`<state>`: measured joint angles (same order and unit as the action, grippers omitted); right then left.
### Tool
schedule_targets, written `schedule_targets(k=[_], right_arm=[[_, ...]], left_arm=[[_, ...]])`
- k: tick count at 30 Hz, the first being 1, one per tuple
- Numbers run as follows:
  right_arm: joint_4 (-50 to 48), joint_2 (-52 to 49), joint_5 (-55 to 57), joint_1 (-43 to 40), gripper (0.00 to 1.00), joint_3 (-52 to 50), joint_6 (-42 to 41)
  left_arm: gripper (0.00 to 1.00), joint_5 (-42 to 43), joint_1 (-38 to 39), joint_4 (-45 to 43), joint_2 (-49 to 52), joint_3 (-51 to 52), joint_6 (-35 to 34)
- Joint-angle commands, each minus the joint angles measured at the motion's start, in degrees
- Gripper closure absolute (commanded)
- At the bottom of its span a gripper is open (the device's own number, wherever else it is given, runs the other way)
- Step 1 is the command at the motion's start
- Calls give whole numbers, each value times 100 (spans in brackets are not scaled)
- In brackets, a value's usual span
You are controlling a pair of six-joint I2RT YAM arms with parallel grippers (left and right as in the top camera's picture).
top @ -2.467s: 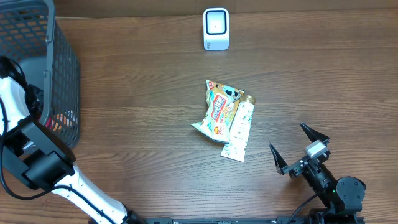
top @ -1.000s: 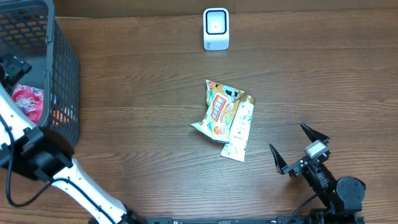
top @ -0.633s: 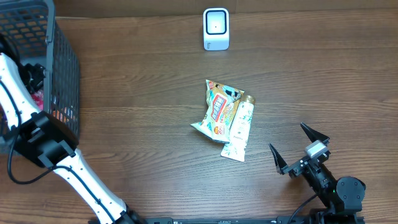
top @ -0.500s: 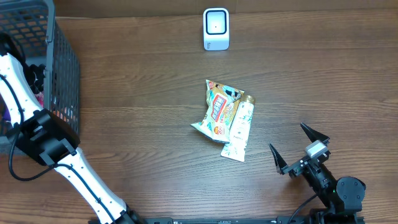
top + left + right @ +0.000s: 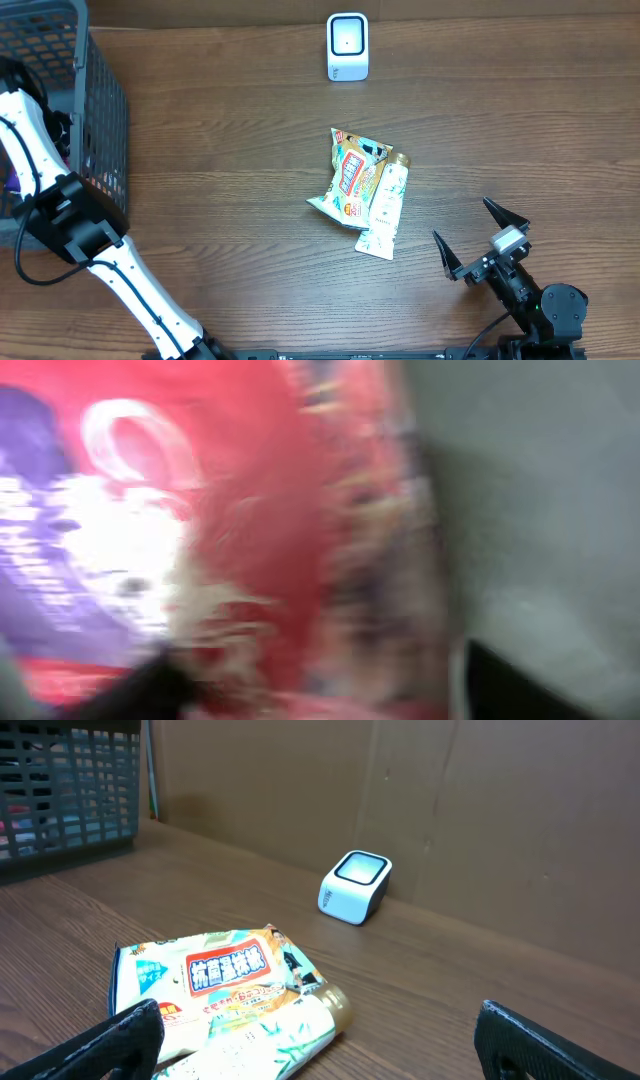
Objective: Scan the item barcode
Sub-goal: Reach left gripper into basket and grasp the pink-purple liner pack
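A red and purple packet fills the left wrist view, badly blurred. My left gripper is down inside the grey mesh basket, a dark fingertip on each side of the packet; how tightly the jaws stand is unclear. In the overhead view the white left arm shows, reaching over the basket rim. The white scanner stands at the far edge. My right gripper rests open at the near right, holding nothing.
A snack bag and a pale tube with a gold cap lie together mid-table, just ahead of the right gripper. The scanner stands before a brown cardboard wall. The basket occupies the far left corner.
The left arm has moved farther over the basket, covering the pink packet seen there a second ago. The right arm, the scanner and the table items have not moved.
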<state>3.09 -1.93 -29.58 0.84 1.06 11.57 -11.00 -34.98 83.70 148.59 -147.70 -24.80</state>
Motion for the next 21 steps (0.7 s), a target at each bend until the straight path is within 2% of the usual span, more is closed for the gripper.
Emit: schedule_targets(k=[1, 5, 14, 21], right_arm=[[-15, 13, 22, 11, 0, -61, -48], [-15, 13, 22, 11, 0, -61, -48], [-13, 13, 22, 11, 0, -61, -48], [-15, 13, 22, 13, 0, -61, -48]], left_arm=[[67, 140, -9, 4, 286, 22, -72], [96, 140, -20, 87, 286, 22, -72], [96, 166, -31, 625, 245, -345, -50], [96, 302, -42, 1314, -63, -2055, 352]])
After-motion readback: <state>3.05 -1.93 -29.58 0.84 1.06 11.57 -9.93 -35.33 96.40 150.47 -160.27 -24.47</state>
